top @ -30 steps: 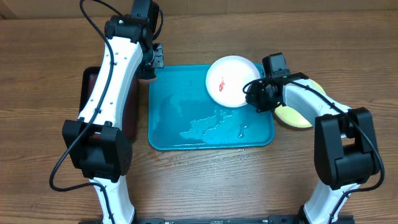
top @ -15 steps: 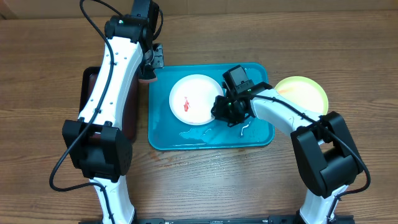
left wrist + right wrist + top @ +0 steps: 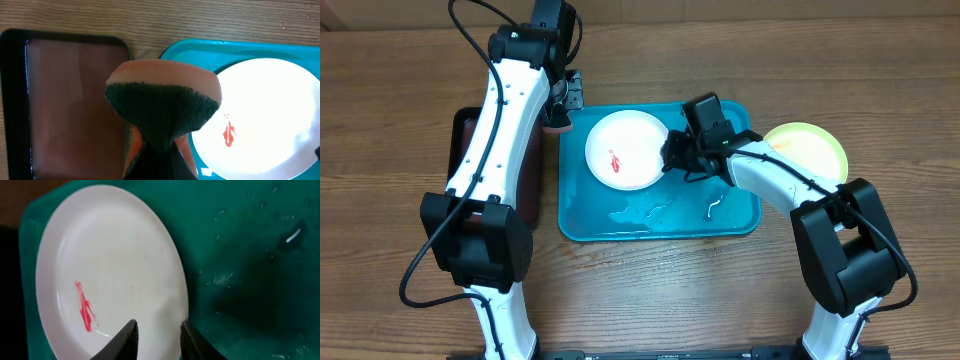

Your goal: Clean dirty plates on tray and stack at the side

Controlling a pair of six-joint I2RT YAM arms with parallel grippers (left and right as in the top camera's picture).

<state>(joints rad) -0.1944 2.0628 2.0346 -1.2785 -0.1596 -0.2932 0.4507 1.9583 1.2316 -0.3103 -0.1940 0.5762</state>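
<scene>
On the far-left part of the turquoise tray [image 3: 735, 222], the white plate [image 3: 628, 150] is laid flat and face up. Its red smear [image 3: 615, 160] is left exposed, a placement judged to bring the dirt within the scrubbing arm's reach. The plate's right rim is straddled by the right tool [image 3: 670, 160], whose fingers are parted, one inside the rim and one outside; no pinch is seen. A sponge [image 3: 165, 100] is pinched tight in the left tool [image 3: 560, 115] and held over the tray's far-left corner, just beside the plate, with its green scouring face forward.

Little room is left between the plate and the tray's far rim, while the near half of the tray, marked by wet streaks, lies open. A yellow-green plate [image 3: 810, 150] is set on the worktop [image 3: 820, 60] just right of the tray, judged to be the stacking side. A dark red tray [image 3: 70, 100] lies close on the left, beneath the left arm.
</scene>
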